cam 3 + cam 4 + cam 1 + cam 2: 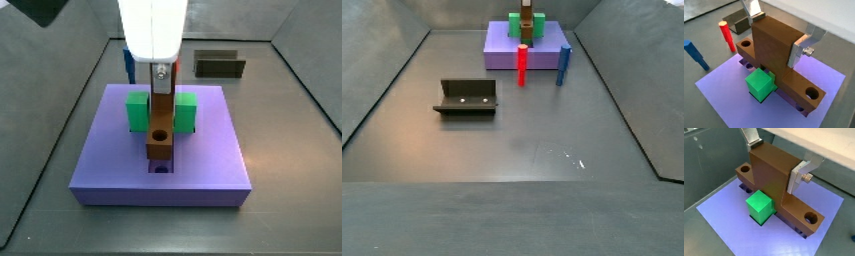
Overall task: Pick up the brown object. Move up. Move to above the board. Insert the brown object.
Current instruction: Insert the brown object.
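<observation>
My gripper is shut on the brown object, with a silver finger on each side of its upright bar; both wrist views show this. The holed crosspiece hangs above the groove of the purple board, beside the green block. In a side view the gripper stands over the board, and the brown object shows between the arms of the green block. In a side view the board is at the far end, with the brown object held above it.
A red peg and a blue peg stand just off the board's edge, also seen in a side view: red, blue. The dark fixture stands on the grey floor; it also shows in a side view. Walls enclose the floor.
</observation>
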Controlling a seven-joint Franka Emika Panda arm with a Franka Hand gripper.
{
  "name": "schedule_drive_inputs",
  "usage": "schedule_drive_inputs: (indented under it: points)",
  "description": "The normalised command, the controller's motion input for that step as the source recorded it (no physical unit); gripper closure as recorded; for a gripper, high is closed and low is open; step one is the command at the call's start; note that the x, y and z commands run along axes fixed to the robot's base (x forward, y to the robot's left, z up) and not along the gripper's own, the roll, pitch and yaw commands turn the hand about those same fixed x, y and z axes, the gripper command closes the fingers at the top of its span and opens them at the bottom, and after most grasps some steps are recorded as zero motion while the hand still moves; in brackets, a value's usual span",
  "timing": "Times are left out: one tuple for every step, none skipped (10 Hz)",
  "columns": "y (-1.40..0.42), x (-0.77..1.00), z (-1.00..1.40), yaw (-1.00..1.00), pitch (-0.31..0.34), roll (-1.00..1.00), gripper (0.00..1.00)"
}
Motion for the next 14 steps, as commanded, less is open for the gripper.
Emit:
schedule_drive_inputs:
  points:
    - [0.0,0.07,-0.18,0.0,0.013,0.0,1.0]
    - [0.0,0.06,-0.18,0.0,0.011,0.0,1.0]
    - [-0.13,0.01,-0.11,0.0,0.019,0.09,1.0]
    - [-0.04,0.02,-0.11,0.0,0.021,0.16,1.0]
    - [0.0,0.0,-0.08,0.0,0.016,0.19,1.0]
    - [0.0,0.0,-0.12,0.0,0.0,0.13,1.0]
    - [0.0,0.0,-0.17,0.0,0.0,0.09,1.0]
    - [0.0,0.0,-0.21,0.0,0.0,0.07,1.0]
    - [-0.02,0.02,-0.16,0.07,0.0,0.01,1.0]
    - [-0.03,0.09,-0.13,0.05,0.0,0.0,1.0]
    - [0.0,0.09,-0.16,0.05,0.0,0.0,1.0]
    - [0.0,0.13,-0.1,0.07,0.0,0.0,1.0]
    - [0.0,0.15,-0.09,0.05,0.0,-0.01,1.0]
    - [0.0,0.17,-0.12,0.01,0.0,-0.05,1.0]
